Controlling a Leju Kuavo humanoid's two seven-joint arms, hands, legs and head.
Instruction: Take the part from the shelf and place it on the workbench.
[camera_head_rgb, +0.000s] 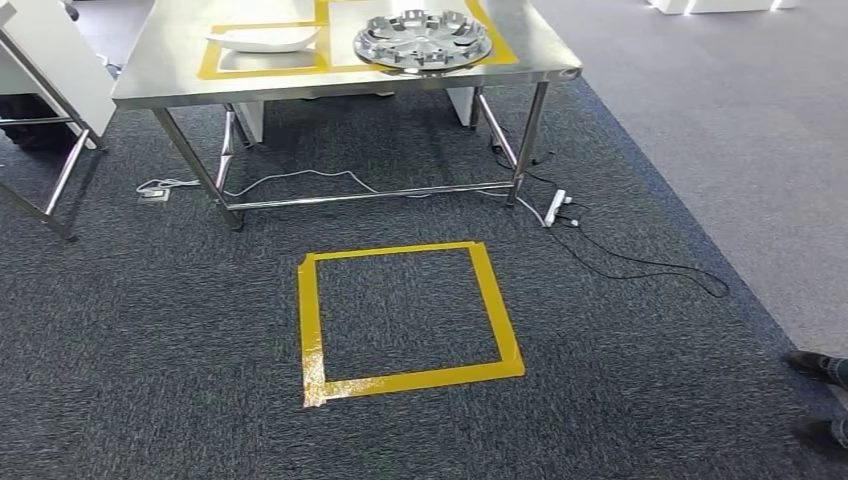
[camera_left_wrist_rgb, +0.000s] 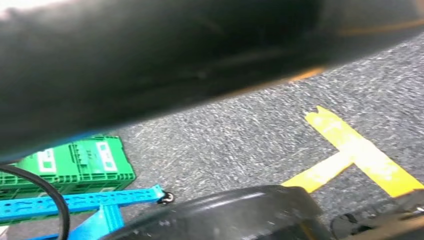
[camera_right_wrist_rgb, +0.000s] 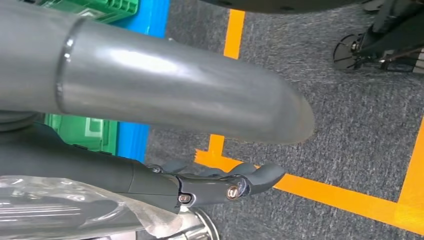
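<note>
Steel bench (camera_head_rgb: 150, 80) ahead carries a wheel-like part (camera_head_rgb: 422, 41) and a white tray (camera_head_rgb: 262, 40) inside yellow tape outlines, likely drop zones. Right robot hand (camera_right_wrist_rgb: 220, 182) hangs over carpet, fingers stretched out, holding nothing. Left robot hand's state can't be told.

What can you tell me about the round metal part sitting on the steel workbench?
The round metal part is a silvery, shiny disc that looks like cast or machined metal, with a ring of cut-out pockets around a raised centre. It lies flat on the workbench, inside a yellow tape outline near the front edge, to the right of a white tray. Nothing else touches it.
</note>
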